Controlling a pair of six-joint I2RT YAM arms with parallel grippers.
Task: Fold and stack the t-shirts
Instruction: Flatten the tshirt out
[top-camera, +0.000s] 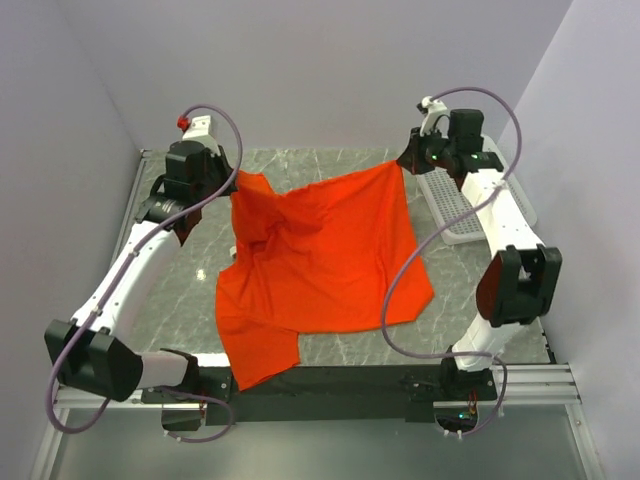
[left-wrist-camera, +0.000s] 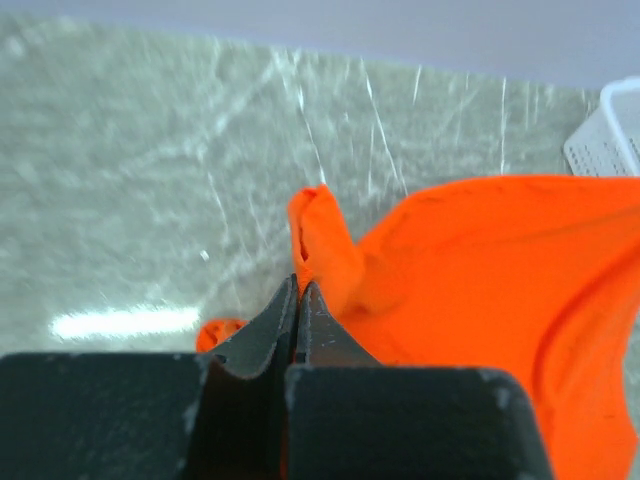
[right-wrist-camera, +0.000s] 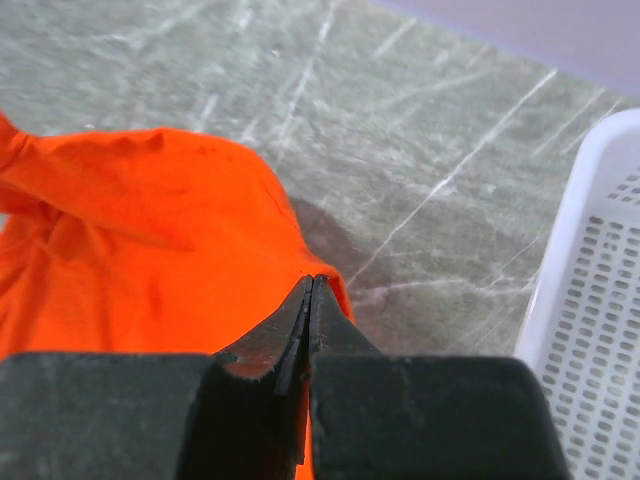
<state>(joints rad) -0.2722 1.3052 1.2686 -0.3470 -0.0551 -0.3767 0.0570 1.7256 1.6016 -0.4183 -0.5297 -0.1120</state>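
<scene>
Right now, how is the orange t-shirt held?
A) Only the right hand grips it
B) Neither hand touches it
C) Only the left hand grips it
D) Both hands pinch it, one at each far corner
D: the left hand and the right hand are each shut on a far corner of the orange t-shirt, which is stretched between them.

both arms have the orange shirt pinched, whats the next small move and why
Probably draw the left gripper and right gripper slightly apart: their jaws are shut on far corners of the orange t-shirt, yet it bunches and sags between them.
</scene>
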